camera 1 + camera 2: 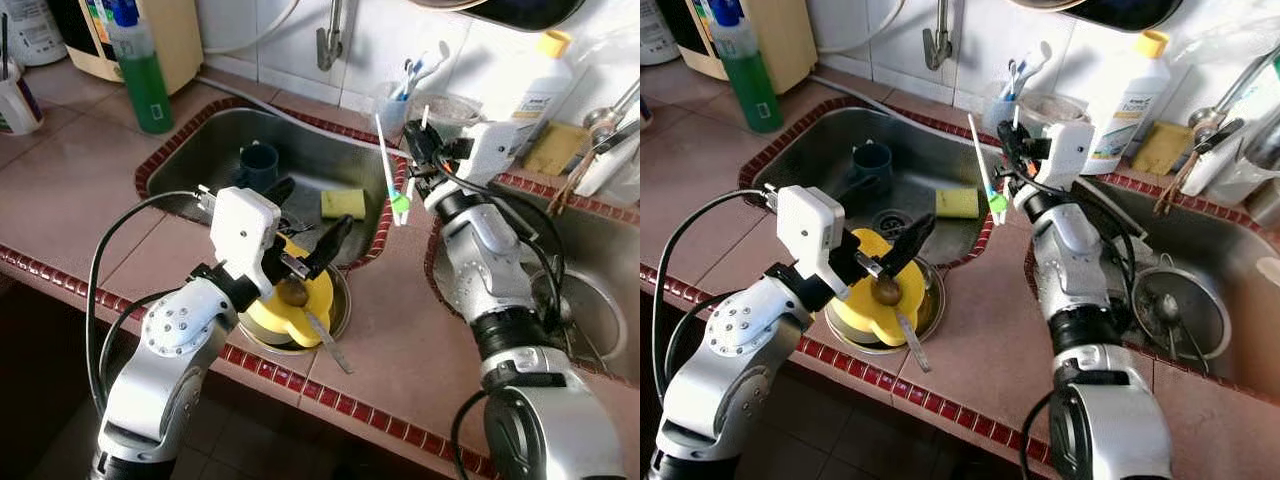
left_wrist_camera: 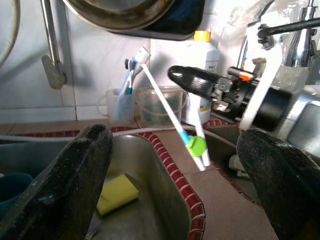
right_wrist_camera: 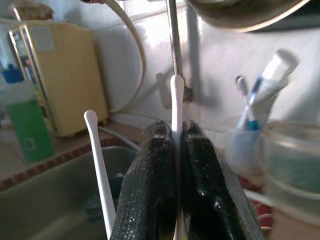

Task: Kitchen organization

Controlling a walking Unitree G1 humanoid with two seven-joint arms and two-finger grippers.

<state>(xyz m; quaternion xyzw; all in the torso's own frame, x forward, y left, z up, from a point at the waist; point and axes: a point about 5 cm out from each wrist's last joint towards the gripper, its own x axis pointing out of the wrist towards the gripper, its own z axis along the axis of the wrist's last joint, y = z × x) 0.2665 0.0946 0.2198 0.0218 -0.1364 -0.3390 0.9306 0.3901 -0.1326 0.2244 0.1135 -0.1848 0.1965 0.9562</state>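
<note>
A pair of joined white chopsticks (image 1: 388, 170) is pinched tight by the right gripper (image 1: 412, 160) upper centre, while the left gripper (image 1: 305, 222) is spread open over the yellow lid (image 1: 300, 300), mid-frame.

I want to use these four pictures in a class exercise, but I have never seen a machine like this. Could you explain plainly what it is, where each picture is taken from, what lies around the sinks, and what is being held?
This is a robot with two silver arms, each ending in two long black fingers. The two wide pictures come from twin cameras on its head, looking down at a tiled kitchen counter with two steel sinks. The other two come from cameras on its wrists, looking along the fingers.

The right gripper is shut on one stick of a pair of white chopsticks joined by a green piece, held near the wall between the sinks. The left gripper is open, above a yellow sponge-like piece in a metal bowl on the counter's front edge.

The left sink holds a dark blue cup and a yellow sponge. A green bottle stands on the counter.
</note>
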